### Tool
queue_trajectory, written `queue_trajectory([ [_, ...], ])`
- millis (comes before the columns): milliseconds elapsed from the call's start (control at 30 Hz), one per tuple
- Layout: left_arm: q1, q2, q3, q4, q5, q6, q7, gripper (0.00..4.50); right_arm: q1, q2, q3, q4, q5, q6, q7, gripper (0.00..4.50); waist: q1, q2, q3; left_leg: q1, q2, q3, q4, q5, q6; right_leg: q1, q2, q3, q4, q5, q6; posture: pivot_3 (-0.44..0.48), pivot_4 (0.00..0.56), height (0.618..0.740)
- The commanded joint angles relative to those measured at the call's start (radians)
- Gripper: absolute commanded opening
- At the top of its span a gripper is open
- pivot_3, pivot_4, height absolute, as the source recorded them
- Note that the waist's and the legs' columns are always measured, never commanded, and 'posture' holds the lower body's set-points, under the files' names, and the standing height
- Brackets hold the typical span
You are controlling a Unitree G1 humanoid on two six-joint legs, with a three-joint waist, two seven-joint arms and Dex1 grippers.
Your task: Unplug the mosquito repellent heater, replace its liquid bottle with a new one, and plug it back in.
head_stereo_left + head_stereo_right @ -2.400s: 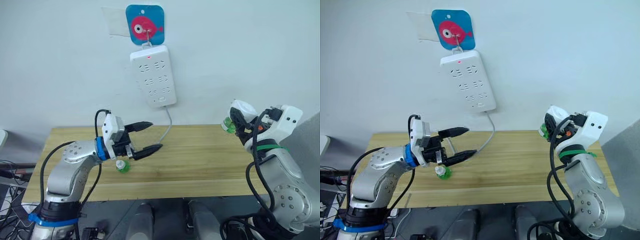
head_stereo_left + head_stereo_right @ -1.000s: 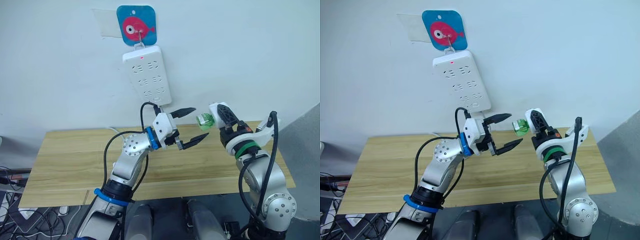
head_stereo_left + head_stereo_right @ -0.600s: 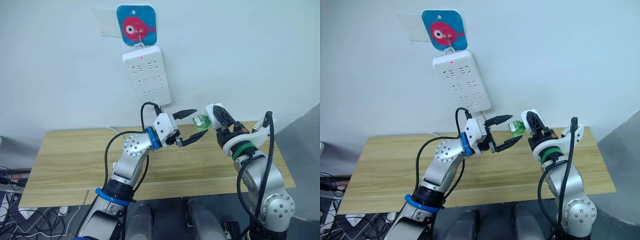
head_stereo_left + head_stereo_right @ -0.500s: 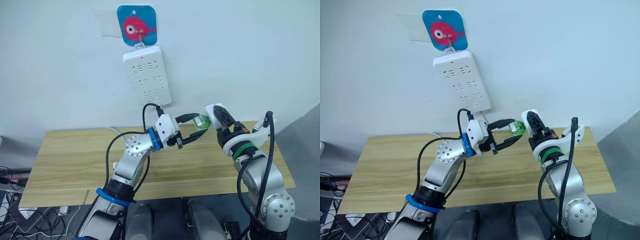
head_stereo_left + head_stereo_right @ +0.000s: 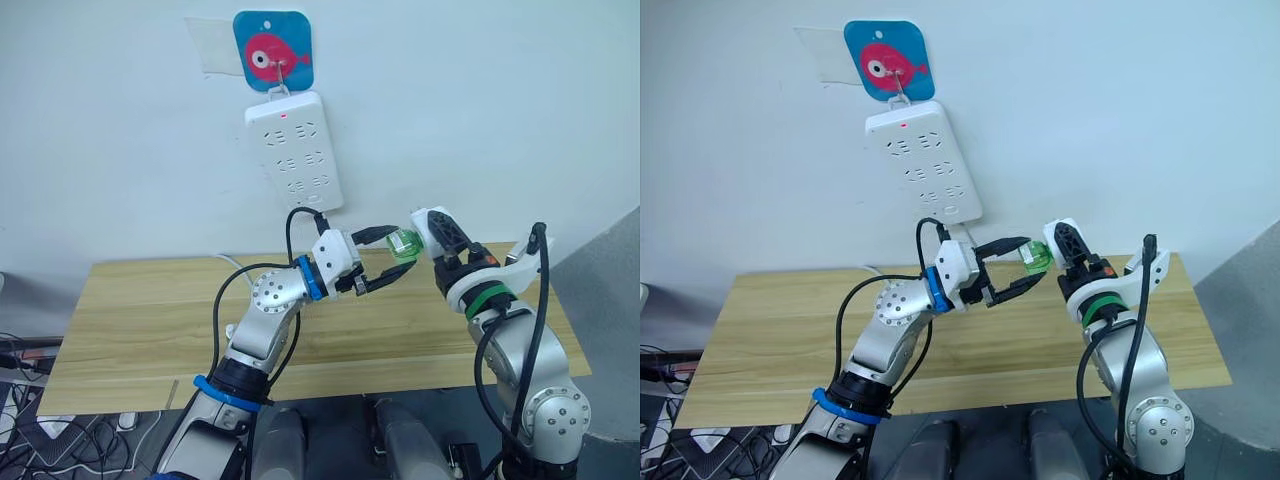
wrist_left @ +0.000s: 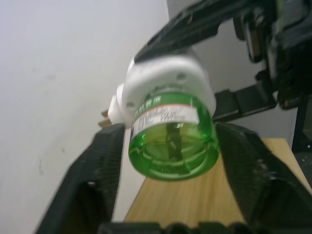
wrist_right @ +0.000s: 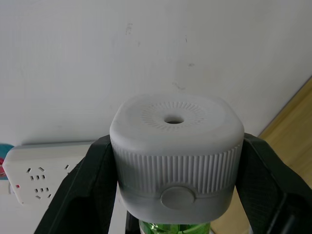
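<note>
Gripping one heater (image 7: pixel 176 161), the right tool (image 5: pixel 438 240) meets the left tool (image 5: pixel 385 257), spread around one green bottle (image 6: pixel 173 143).

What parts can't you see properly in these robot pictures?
- Whether the left gripper already pinches the green bottle: in the left wrist view its fingers flank it, contact unclear.
- The bottle's label text: too blurred.
- The mosquito repellent heater prongs: blurred in the left wrist view, behind the body in the right wrist view.
- Where the power strip cord ends: hidden behind the left arm and table.
</note>
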Motion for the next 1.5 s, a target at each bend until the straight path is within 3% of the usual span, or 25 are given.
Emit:
queue_trajectory([
  [33, -0.009, -0.011, -0.01, -0.018, 0.009, -0.014, 0.012, 4.42, -0.003, -0.008, 0.008, -0.051, 0.015, -0.011, 0.021, 2.93, 0.0, 0.0, 0.0, 0.0, 0.0, 0.0, 0.0, 0.0, 0.0, 0.0, 0.0, 0.0, 0.0, 0.0, 0.0, 0.107, 0.259, 0.74],
  [300, -0.01, -0.02, -0.003, -0.028, -0.005, -0.009, 0.011, 4.42, -0.001, -0.017, 0.011, -0.052, 0.016, -0.017, 0.021, 2.93, 0.001, 0.0, 0.0, 0.0, 0.0, 0.0, 0.0, 0.0, 0.0, 0.0, 0.0, 0.0, 0.0, 0.0, 0.0, 0.106, 0.255, 0.74],
  [533, 0.008, -0.018, -0.007, -0.041, -0.018, -0.002, -0.007, 2.3, 0.006, -0.011, 0.019, -0.052, 0.006, -0.021, 0.025, 2.93, 0.0, 0.0, 0.0, 0.0, 0.0, 0.0, 0.0, 0.0, 0.0, 0.0, 0.0, 0.0, 0.0, 0.0, 0.0, 0.08, 0.232, 0.74],
  [667, 0.057, -0.003, -0.006, -0.089, -0.028, 0.004, -0.017, 2.23, 0.037, 0.006, 0.053, -0.079, -0.021, -0.023, 0.026, 2.93, -0.003, 0.0, -0.005, 0.0, 0.001, 0.0, 0.0, 0.0, 0.0, 0.0, 0.0, 0.001, 0.0, 0.0, 0.0, 0.029, 0.176, 0.74],
  [933, 0.032, 0.001, -0.004, -0.06, -0.025, -0.002, -0.022, 2.23, 0.04, 0.0, 0.061, -0.075, -0.026, -0.025, 0.035, 2.93, -0.01, 0.0, -0.006, 0.0, 0.0, 0.001, 0.002, 0.0, 0.0, 0.001, 0.0, 0.001, 0.001, 0.0, 0.0, 0.042, 0.193, 0.74],
  [1067, 0.005, 0.0, 0.001, -0.028, -0.025, -0.017, -0.035, 2.23, 0.038, -0.016, 0.051, -0.074, -0.001, -0.028, 0.045, 4.22, -0.013, 0.0, -0.005, 0.0, 0.0, 0.001, 0.001, 0.0, 0.0, 0.001, 0.0, 0.001, 0.001, 0.001, -0.001, 0.071, 0.206, 0.74],
  [1100, -0.006, -0.001, 0.004, -0.014, -0.026, -0.022, -0.04, 2.23, 0.039, -0.03, 0.043, -0.075, 0.016, -0.025, 0.049, 4.48, -0.012, 0.0, -0.005, 0.0, 0.0, 0.001, 0.001, 0.0, 0.0, 0.001, 0.0, 0.001, 0.001, 0.001, -0.001, 0.081, 0.212, 0.74],
  [1200, -0.022, 0.006, 0.009, 0.009, -0.034, -0.041, -0.065, 2.23, 0.07, -0.119, 0.013, -0.104, 0.128, 0.005, 0.079, 4.48, -0.012, 0.0, -0.005, 0.0, 0.0, 0.001, 0.002, 0.0, 0.0, 0.001, 0.0, 0.0, 0.001, 0.001, -0.001, 0.077, 0.195, 0.74],
  [1333, -0.039, 0.025, 0.015, 0.044, -0.065, -0.083, -0.14, 2.23, 0.097, -0.341, -0.091, -0.099, 0.407, 0.072, 0.16, 4.48, -0.014, -0.001, -0.005, -0.001, -0.001, 0.002, 0.002, 0.0, 0.0, 0.001, -0.001, 0.0, 0.001, 0.003, -0.005, 0.078, 0.209, 0.74],
  [1500, -0.067, 0.056, 0.018, 0.099, -0.134, -0.183, -0.311, 2.23, 0.151, -0.533, -0.207, 0.037, 0.46, 0.252, 0.487, 4.48, -0.013, 0.0, -0.006, 0.001, -0.001, 0.002, 0.002, 0.0, 0.0, 0.004, 0.0, -0.001, 0.002, 0.001, -0.001, 0.093, 0.21, 0.74],
])
